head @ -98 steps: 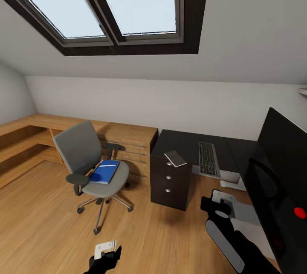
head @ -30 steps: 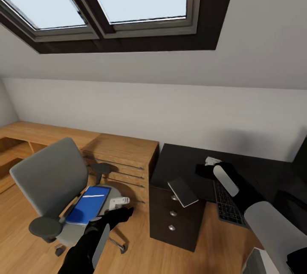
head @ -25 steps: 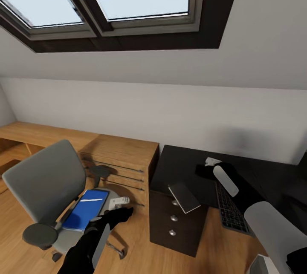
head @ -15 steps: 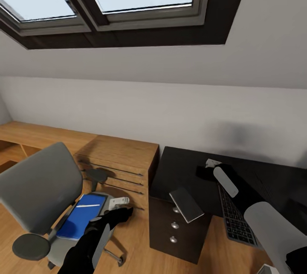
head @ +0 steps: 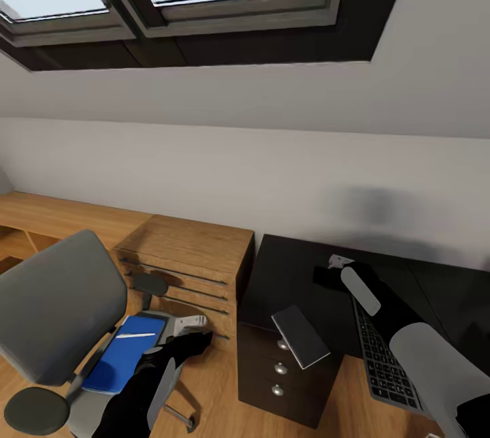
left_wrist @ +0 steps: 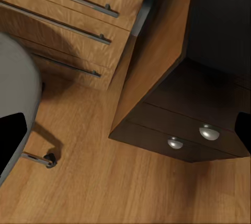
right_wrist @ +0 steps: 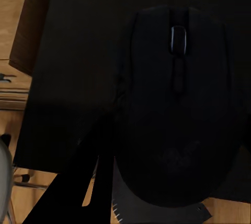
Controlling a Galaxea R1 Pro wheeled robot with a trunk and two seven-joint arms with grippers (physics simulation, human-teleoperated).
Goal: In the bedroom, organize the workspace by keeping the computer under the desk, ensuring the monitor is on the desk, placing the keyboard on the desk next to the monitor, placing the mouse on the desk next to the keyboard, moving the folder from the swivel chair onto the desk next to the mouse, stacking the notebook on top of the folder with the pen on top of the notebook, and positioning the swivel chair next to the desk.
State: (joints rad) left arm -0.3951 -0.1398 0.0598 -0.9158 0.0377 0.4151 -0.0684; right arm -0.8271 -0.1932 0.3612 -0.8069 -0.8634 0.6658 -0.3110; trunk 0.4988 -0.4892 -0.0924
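We are holding the mouse (right_wrist: 175,109) in our right gripper (head: 331,268), hanging over the black desk (head: 286,274) left of the keyboard (head: 381,353). Next we are judging a placement beside that keyboard. Our left gripper (head: 194,325), its grip unreadable, is hovering near the folder (head: 122,353) on the swivel chair (head: 54,308).

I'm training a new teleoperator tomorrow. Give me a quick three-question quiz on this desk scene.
1. True or false: the folder lies on the swivel chair.
2. The notebook rests on: A) the desk corner above the drawers; B) the floor; C) the chair.
3. Fill in: the right wrist view looks closely at the black ____.
Key: 1 true; 2 A; 3 mouse.
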